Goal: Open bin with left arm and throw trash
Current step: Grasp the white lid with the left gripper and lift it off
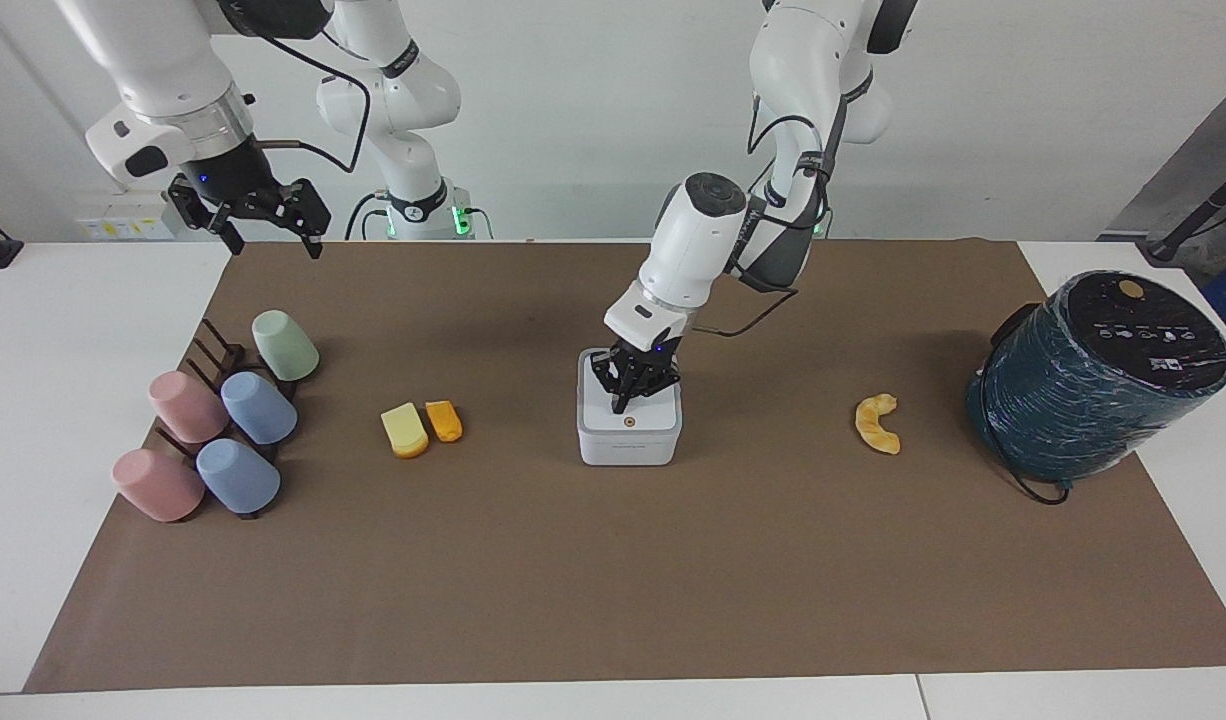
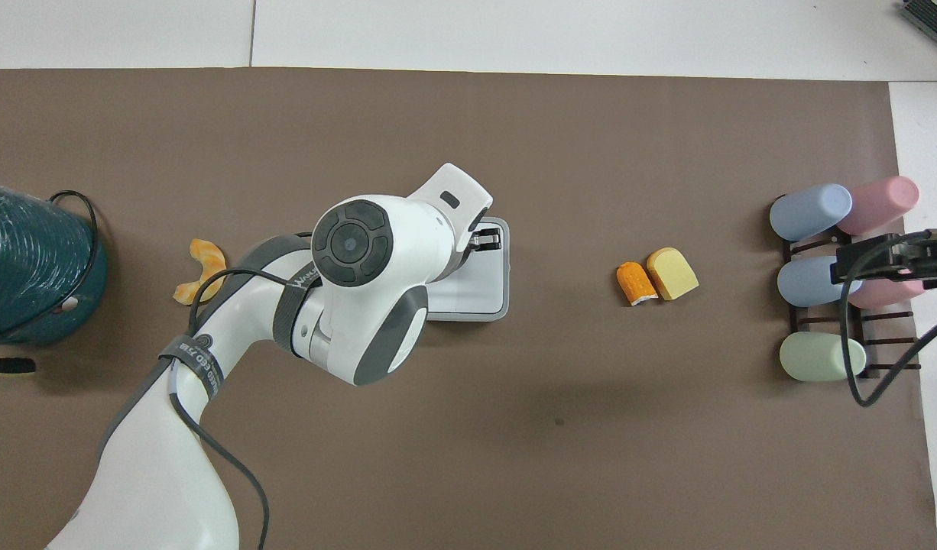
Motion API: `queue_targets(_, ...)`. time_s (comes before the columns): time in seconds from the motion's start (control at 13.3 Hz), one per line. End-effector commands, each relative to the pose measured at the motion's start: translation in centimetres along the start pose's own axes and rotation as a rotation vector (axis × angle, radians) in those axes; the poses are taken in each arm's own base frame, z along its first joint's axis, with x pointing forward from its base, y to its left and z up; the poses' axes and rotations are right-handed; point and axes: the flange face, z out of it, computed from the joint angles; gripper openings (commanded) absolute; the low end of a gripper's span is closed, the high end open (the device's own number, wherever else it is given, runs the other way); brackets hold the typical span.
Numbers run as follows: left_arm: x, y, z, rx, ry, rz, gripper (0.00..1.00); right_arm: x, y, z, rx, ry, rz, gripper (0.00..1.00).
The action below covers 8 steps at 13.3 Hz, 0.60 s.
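Left end effector (image 1: 623, 405): the black claw of the white left arm hangs right over the lid of the bin, its fingertips pressed together, pinching nothing. The tip points down just above the lid, close to the button; I cannot tell if it touches.

Right end effector (image 1: 263, 222): spread wide and empty, up in the air over the right arm's end of the worktop, above the cups. This arm waits.

Bin: the small white square box with rounded corners (image 1: 629, 432) sits on the brown mat right under the left end effector. Its flat lid is down. A tiny orange round button (image 1: 630, 421) sits on the lid, just past the fingertips.

How the bin will handle: it looks light and made of smooth hard plastic, so it may slide if pushed sideways. A straight push down on the button looks best.

What is in the bin: hidden, the lid is shut.

Trash: a pale yellow wedge (image 1: 404, 430) and a smaller orange chunk (image 1: 444, 420) lie touching, toward the right end effector's side of the bin. A curved yellow-orange peel (image 1: 878, 423) lies well apart from them, toward the left arm's end. They look small, light and maybe soft; pinch each across its thin middle.

Cups: pastel cups (image 1: 259, 408) lie tipped on a dark rack (image 1: 218, 352), below the right end effector.

Big cylinder: a dark teal one with a black top (image 1: 1098, 372) stands near the peel.
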Motion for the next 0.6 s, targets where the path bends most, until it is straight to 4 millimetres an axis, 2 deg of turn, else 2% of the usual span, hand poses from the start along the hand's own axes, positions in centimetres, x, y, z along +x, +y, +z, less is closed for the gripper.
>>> queue_targets(0.0,-0.4,-0.4,2.1,0.008,-0.008,-0.010,0.00,-0.6,0.1,0.0,0.000,0.016,-0.021,1.00)
queue_targets(0.15,0.1,0.1,1.1,0.008,-0.013,-0.007,0.00,-0.6,0.1,0.0,0.000,0.016,-0.021,1.00)
queue_targets(0.52,1.7,1.1,-3.0,0.037,-0.071,-0.005,0.00,-0.6,0.1,0.0,0.000,0.016,-0.023,1.00)
